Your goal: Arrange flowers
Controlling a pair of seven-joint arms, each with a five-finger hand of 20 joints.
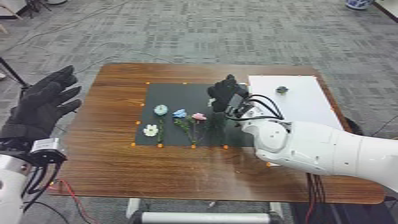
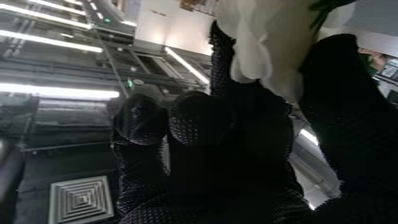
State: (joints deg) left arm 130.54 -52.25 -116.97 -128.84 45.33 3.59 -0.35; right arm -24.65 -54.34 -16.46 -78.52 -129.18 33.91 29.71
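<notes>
The black-gloved right hand pinches a white, broad-petalled, fabric-looking flower, likely light, crushable, best held low; left hand relaxed.

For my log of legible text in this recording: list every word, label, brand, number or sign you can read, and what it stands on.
None can be read.
White box at the left arm's wrist: faint marks, too small to read.
Green light overhead, right wrist view: possibly a sign, too small to tell.
</notes>
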